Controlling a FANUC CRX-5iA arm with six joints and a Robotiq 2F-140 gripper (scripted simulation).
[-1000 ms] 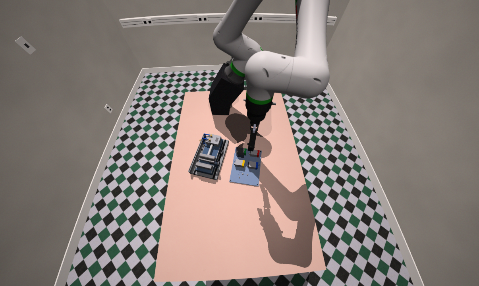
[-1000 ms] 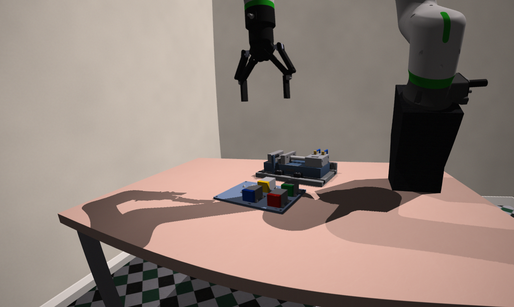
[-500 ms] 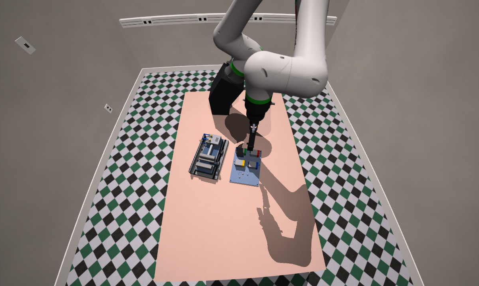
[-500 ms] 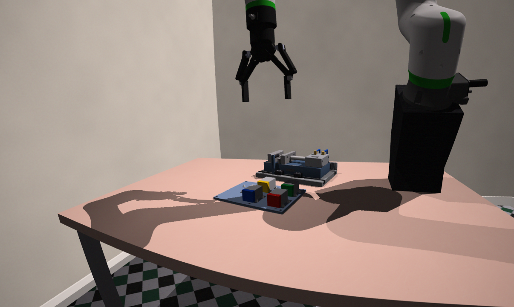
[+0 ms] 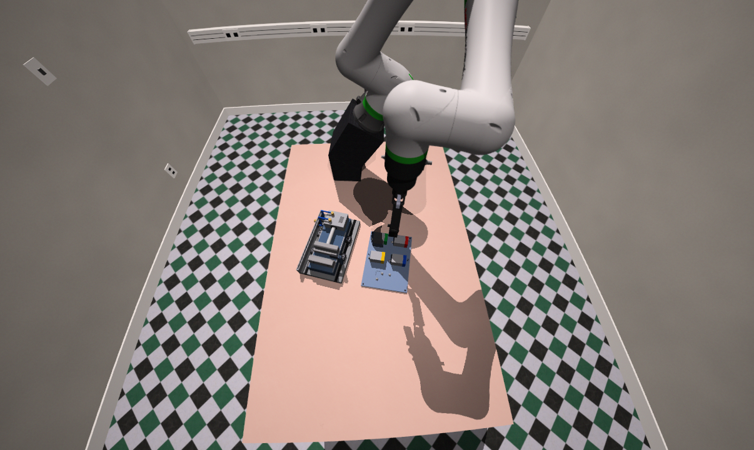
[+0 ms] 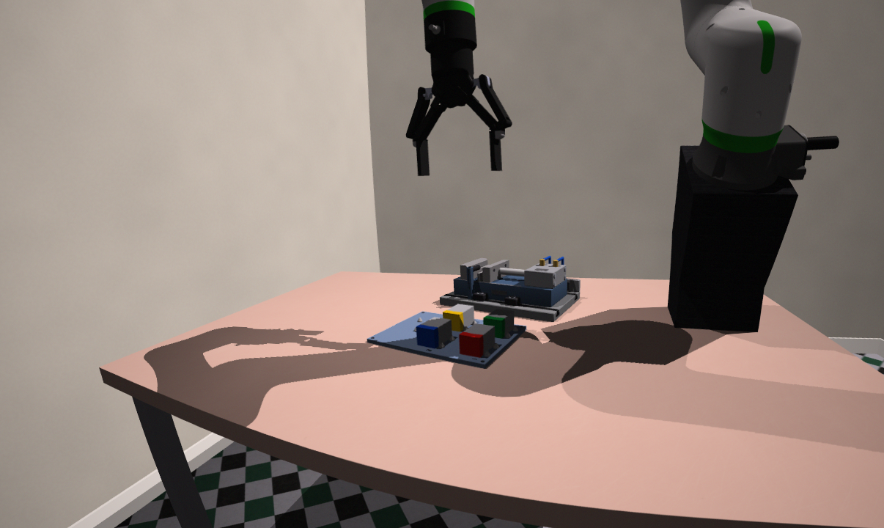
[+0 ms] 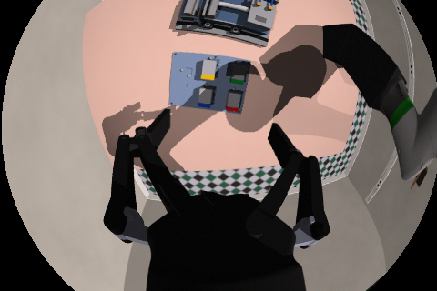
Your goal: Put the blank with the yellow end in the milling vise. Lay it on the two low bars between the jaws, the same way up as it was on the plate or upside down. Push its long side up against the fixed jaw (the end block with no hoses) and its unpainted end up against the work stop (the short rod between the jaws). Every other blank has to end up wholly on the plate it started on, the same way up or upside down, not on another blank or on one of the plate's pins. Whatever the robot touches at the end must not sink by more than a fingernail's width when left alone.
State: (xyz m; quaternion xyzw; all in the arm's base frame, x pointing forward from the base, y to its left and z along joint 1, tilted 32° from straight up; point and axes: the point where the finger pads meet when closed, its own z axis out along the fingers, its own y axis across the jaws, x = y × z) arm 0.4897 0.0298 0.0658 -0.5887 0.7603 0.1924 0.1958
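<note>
The blank with the yellow end (image 6: 459, 317) lies on the blue plate (image 6: 448, 341), on the side nearest the vise; it also shows in the top view (image 5: 377, 255) and the wrist view (image 7: 208, 69). The milling vise (image 6: 512, 282) stands beside the plate, with nothing between its jaws (image 5: 328, 243) (image 7: 226, 10). Its hose end faces the arm's base. My gripper (image 6: 458, 155) hangs high above the plate, wide open and empty. In the top view it (image 5: 394, 222) partly covers the plate's far end.
Blanks with blue (image 6: 432, 332), red (image 6: 476, 339) and green (image 6: 497, 324) ends also lie on the plate. Small pins (image 5: 381, 274) stand on the plate's free end. The arm's black base (image 6: 727, 240) stands at the table's back.
</note>
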